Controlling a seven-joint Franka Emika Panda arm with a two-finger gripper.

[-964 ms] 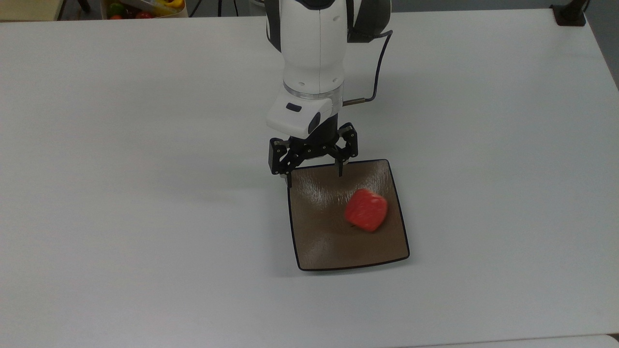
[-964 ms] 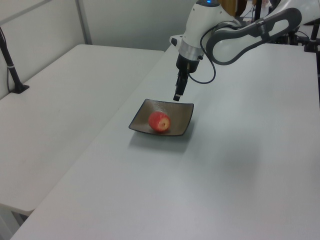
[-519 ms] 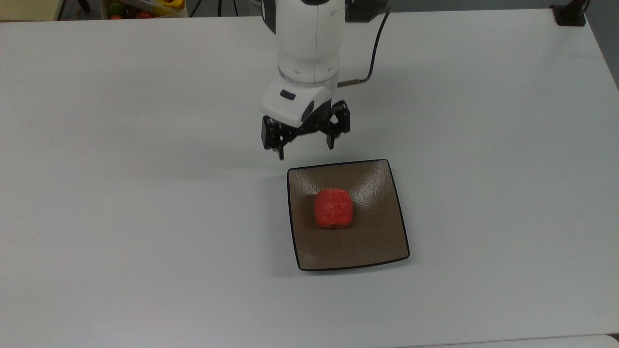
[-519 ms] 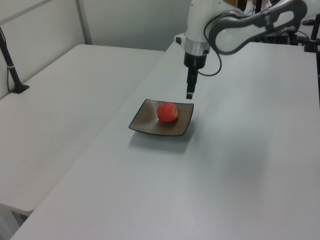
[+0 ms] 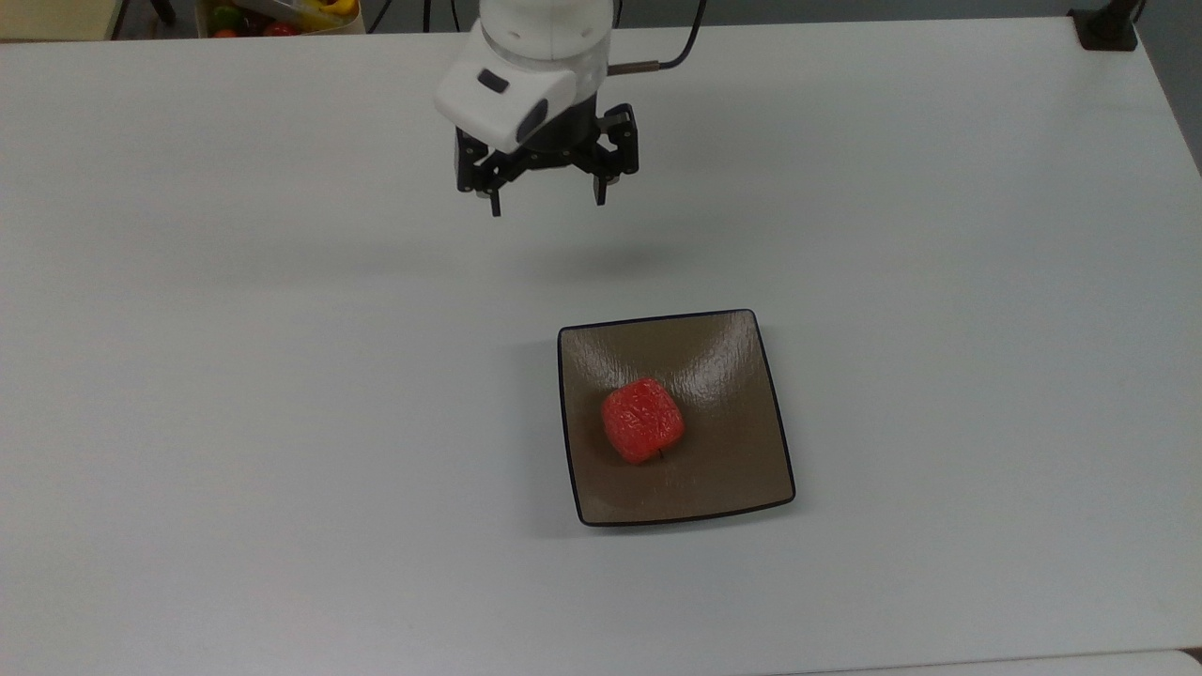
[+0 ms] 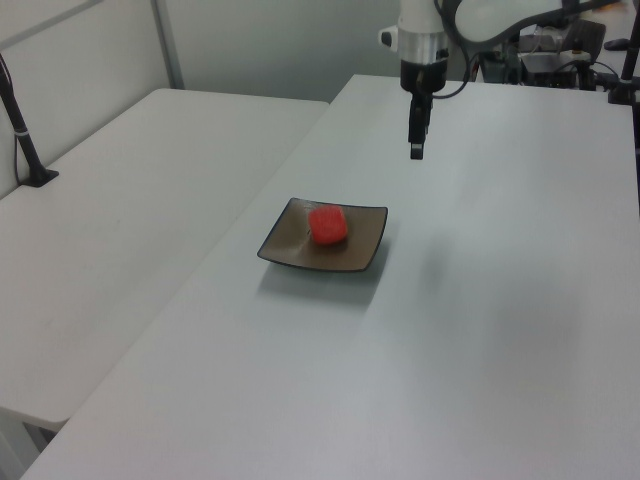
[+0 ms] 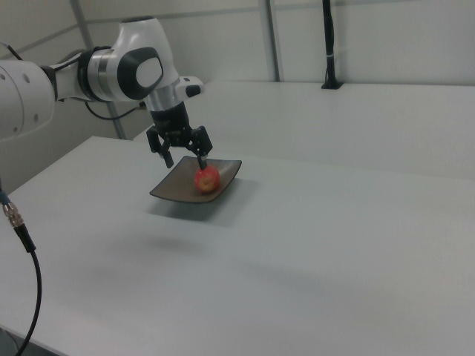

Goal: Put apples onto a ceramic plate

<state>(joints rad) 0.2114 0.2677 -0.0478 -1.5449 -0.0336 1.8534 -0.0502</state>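
White tabletop (image 5: 235, 376) stretches across the scene, and in the top view your black two-finger gripper (image 5: 547, 200) hangs above it at about 11 o'clock from the square glossy brown ceramic plate (image 5: 732, 469), well apart from it. Its jaws are spread wide and hold nothing.

The small red-orange apple with crinkly glossy skin (image 5: 643, 420) sits on that plate, a little toward 9 o'clock of its middle, with bare plate showing all round it. In the left view the apple (image 6: 328, 224) rests clear of the plate's rim (image 6: 300, 264). By the look of it, the placing is done.

Should you need to lift the apple again, expect it to be light and fairly firm, but glossy, so it may slip or roll on the slick plate. Judge your hold across its blocky flanks, roughly 9 to 3 o'clock in the top view, low enough to pass its widest part. The plate itself looks brittle, so keep the fingertips off its upturned rim.
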